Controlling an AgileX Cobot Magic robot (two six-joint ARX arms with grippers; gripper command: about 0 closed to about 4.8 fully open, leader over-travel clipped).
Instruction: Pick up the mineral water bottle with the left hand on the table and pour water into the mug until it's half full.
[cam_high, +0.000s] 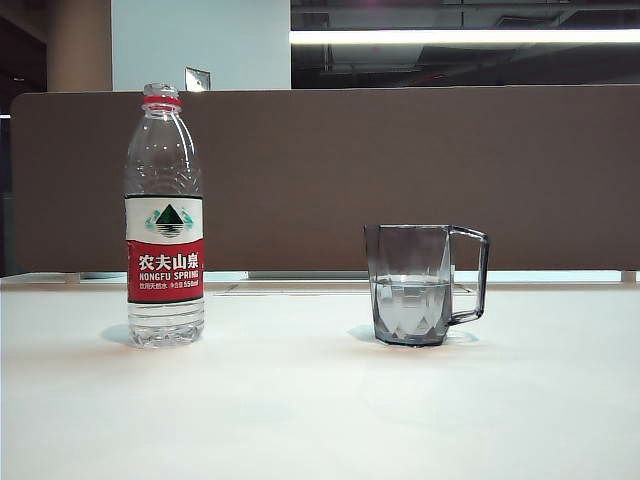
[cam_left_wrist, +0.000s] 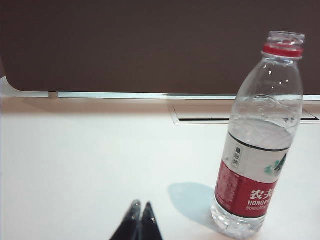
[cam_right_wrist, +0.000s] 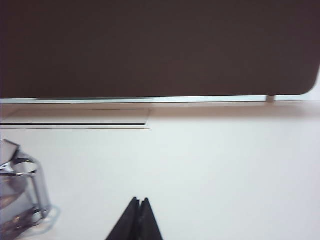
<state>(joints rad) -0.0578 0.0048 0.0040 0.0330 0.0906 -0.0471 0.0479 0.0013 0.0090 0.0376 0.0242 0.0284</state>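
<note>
**Two grippers closed and empty; bottle and mug stand apart**

Left gripper (cam_left_wrist: 139, 210) and right gripper (cam_right_wrist: 138, 206) both show fingers pressed together, nearer the camera than the mineral water bottle (cam_high: 165, 215). Upright and uncapped on the table (cam_high: 320, 400), the bottle stands well apart from the mug (cam_high: 415, 285), which holds water. A brown partition (cam_high: 400, 170) rises behind the bottle.

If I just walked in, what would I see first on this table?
First you'd spot the tall mineral water bottle with its red-and-white label, standing with no cap on the left of the white table. To its right, apart from it, stands the smoky grey mug, about half full of water, handle turned away from the bottle. The left hand and right hand are shut and hold nothing, back from both things.
</note>
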